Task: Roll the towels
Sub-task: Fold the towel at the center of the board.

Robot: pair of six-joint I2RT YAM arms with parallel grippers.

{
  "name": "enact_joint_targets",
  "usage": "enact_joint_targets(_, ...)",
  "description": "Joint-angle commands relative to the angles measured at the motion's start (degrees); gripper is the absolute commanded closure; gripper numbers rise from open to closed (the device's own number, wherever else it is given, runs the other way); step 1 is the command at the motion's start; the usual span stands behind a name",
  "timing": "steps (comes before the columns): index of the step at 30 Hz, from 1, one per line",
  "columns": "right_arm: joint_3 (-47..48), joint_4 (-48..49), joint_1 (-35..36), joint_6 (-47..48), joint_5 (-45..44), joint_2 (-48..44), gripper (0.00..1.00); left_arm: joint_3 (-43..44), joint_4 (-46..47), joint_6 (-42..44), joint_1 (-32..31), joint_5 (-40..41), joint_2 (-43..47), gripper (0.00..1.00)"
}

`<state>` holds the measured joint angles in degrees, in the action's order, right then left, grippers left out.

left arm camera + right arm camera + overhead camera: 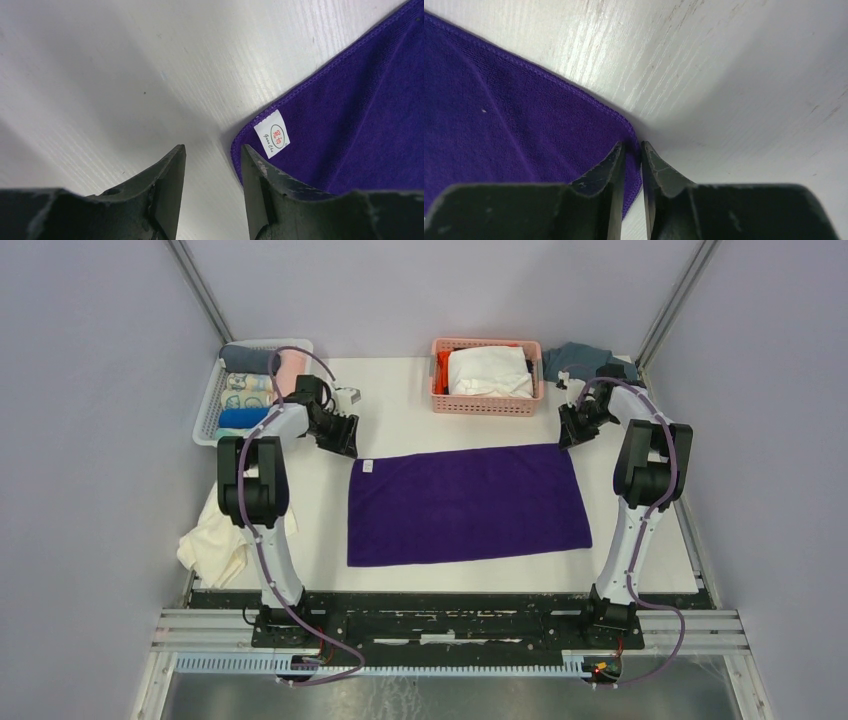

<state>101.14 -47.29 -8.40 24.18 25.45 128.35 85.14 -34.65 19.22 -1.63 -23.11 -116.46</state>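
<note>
Currently one purple towel (465,505), one cream towel (215,545); left gripper (212,150) spread, right gripper (631,146) unclear.

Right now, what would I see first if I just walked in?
A big purple towel lies flat mid-table. The right end effector is closing on its far right corner, and the left end effector stands open beside the far left one. A pink basket sits at the far edge.

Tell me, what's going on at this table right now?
Two robot arms are working on a purple towel spread flat on the table. The left pincer stands open just off its far left corner; the right pincer is nearly closed at the far right corner. This towel is not rolled yet; a cream towel lies crumpled aside.
</note>
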Motion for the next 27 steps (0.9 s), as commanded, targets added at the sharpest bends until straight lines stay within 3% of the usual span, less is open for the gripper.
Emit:
enact_joint_targets(1,2.69,-1.04,-0.39,1.47,0.78,0.62,0.76,2.95,-1.86,3.08,-0.07,-2.36,-1.62,0.49)
enact_joint_targets(10,3.09,-1.97,-0.41,2.45,1.55,1.28,0.86,4.7,-3.45,2.72,-0.37,-5.6,-3.67,0.55)
enact_joint_targets(27,2.66,-1.39,-0.3,2.73,1.28,0.49,0.89,4.05,-5.42,3.36,-1.35,-7.81,-5.94,0.61)
